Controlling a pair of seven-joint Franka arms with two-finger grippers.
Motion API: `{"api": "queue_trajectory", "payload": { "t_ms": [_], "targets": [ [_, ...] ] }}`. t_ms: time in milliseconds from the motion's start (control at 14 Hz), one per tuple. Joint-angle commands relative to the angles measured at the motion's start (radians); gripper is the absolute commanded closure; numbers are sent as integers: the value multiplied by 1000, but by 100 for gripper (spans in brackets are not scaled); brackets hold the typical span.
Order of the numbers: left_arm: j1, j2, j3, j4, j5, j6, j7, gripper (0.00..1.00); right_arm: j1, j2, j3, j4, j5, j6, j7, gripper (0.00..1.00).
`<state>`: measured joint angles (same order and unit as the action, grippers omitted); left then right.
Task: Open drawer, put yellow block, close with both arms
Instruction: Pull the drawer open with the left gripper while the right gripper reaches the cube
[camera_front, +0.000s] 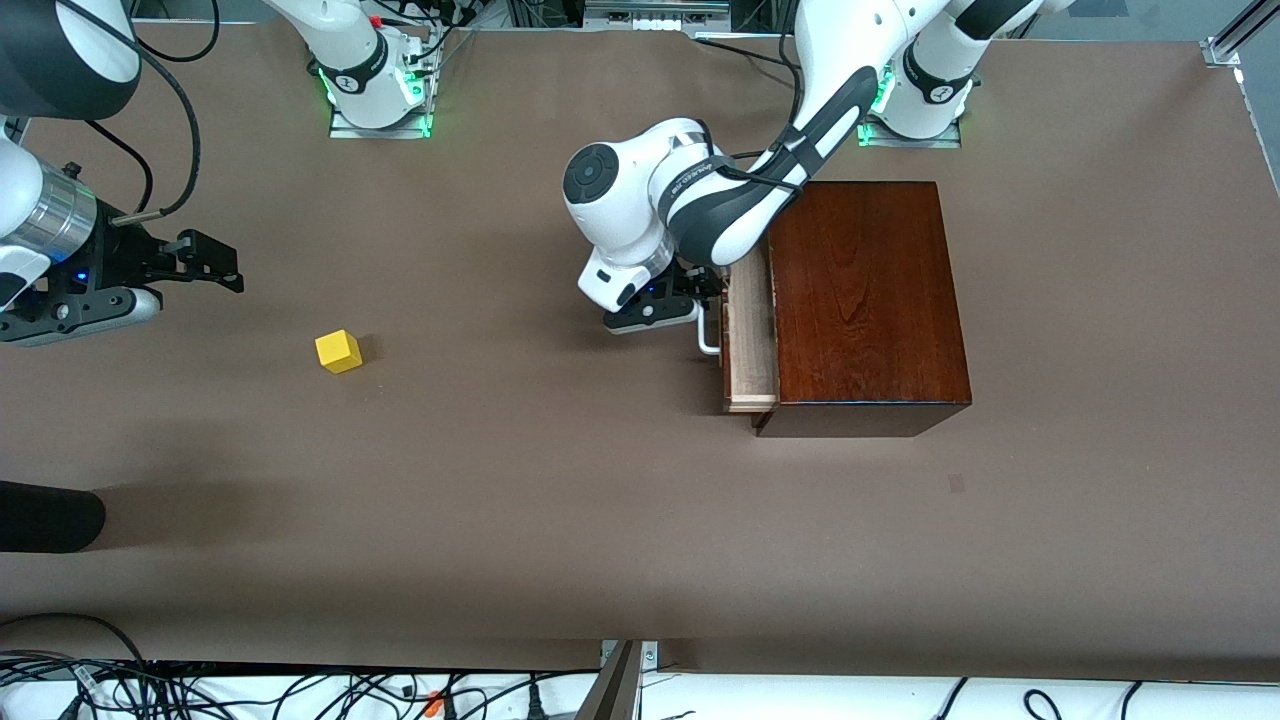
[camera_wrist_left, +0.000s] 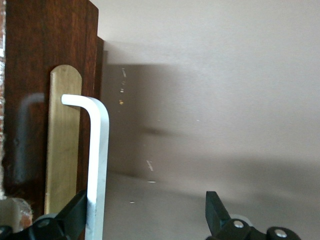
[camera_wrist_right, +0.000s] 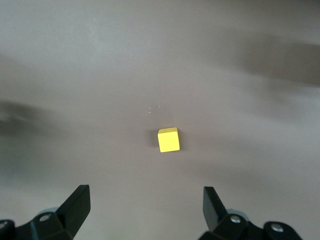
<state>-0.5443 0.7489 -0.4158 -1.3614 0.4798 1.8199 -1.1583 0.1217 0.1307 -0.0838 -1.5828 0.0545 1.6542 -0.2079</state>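
- At the left arm's end of the table stands the box (camera_front: 865, 300), with the drawer (camera_front: 750, 340) pulled out only a little toward the table's middle; a narrow strip of pale tray shows between the dark front and the box.
- The left gripper (camera_front: 690, 305) sits at the drawer's white handle (camera_front: 708, 338). In the left wrist view its fingers (camera_wrist_left: 75, 217) are spread wide, one finger touching or just beside the handle bar (camera_wrist_left: 98, 165) and the other well apart from it, so the bar is not clamped.
- The handle's long axis runs along the drawer front. The opening direction points away from the box, toward the right arm's end of the table.
- The yellow block (camera_front: 339, 351) rests on the bare table (camera_front: 560, 500), well apart from the drawer, toward the right arm's end.
- The right gripper (camera_front: 205, 262) hovers over the table near the block, with fingers spread wide and empty. In the right wrist view the block (camera_wrist_right: 168, 140) lies ahead of the fingertips, roughly centred between them.
- Judgement: the right arm is much the nearer to the block; the left arm is the one placed for the drawer.
- Judgement: the gap looks too narrow for the block, so the drawer needs further pulling first.
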Motion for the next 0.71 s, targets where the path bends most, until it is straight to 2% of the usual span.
{"api": "queue_trajectory", "payload": {
  "t_ms": [0, 357, 643],
  "targets": [
    [-45, 67, -6, 110, -46, 16, -23, 0, -7, 10, -2, 17, 11, -16, -30, 0],
    [-82, 119, -6, 192, -59, 30, -23, 0, -10, 36, -4, 18, 1, 15, -15, 0],
    [-89, 121, -6, 203, -81, 74, -23, 0, -13, 79, -4, 15, 2, 12, -15, 0]
  ]
}}
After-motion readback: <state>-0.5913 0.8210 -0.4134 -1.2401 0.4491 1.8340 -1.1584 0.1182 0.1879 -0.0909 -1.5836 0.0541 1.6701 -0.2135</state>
